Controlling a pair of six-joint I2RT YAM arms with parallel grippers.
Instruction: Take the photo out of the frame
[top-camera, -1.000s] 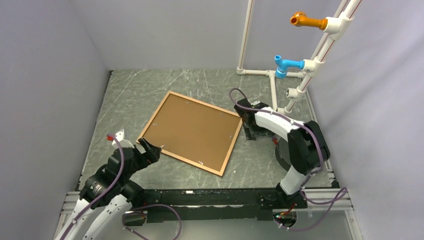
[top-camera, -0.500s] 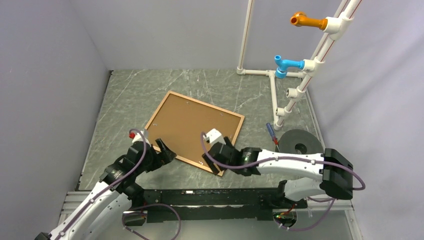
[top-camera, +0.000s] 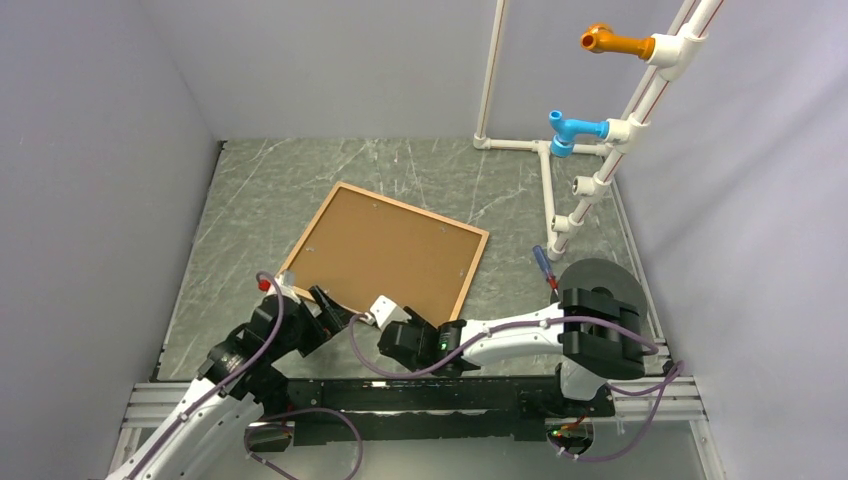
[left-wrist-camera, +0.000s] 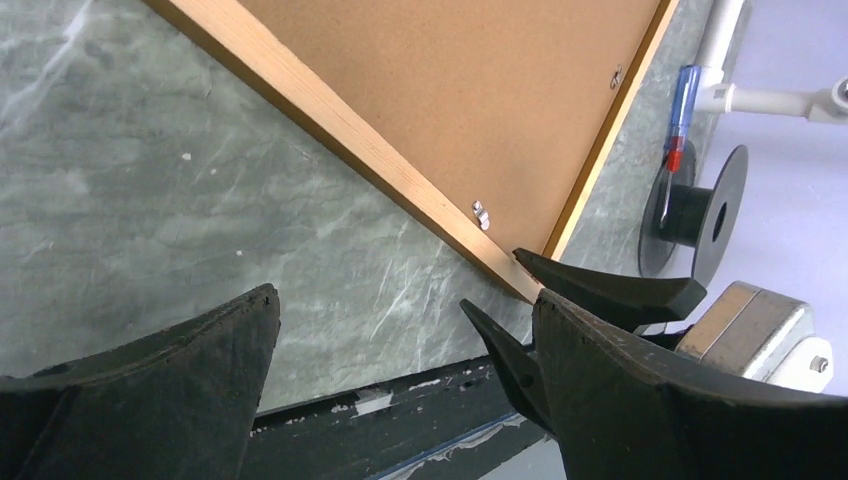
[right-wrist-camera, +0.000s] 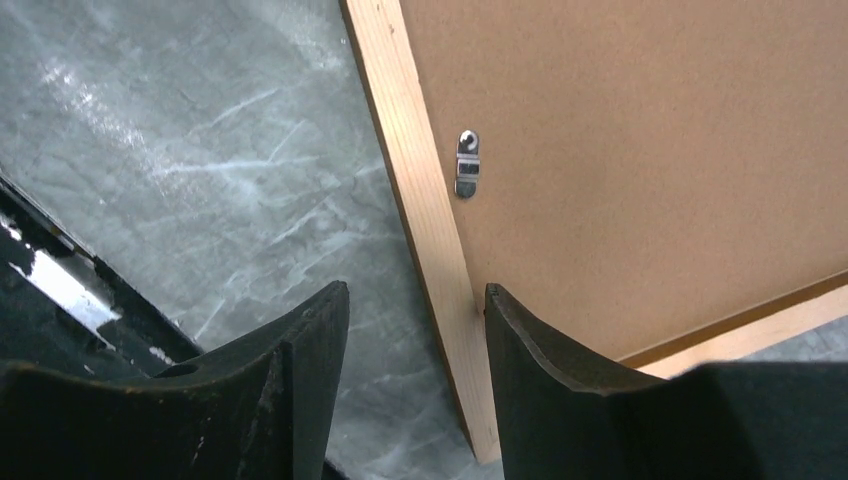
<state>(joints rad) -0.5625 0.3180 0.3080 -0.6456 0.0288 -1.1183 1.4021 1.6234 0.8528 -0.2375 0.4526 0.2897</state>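
The frame lies face down on the table, so the photo shows only its light-brown backing board; the print side is hidden. My right gripper is open at the frame's near corner. In the right wrist view one finger is over the table and one over the board, with the wood moulding between them. My left gripper is open and empty beside the near edge of the moulding. The right gripper's fingers show at the corner in the left wrist view.
Small metal clips hold the board in the frame. A screwdriver and a black spool lie right of the frame. A white pipe rack stands at the back right. A black rail runs along the near edge.
My right arm swung from the frame's far right side round to its near corner. My left gripper moved right along the near edge, closer to the frame.
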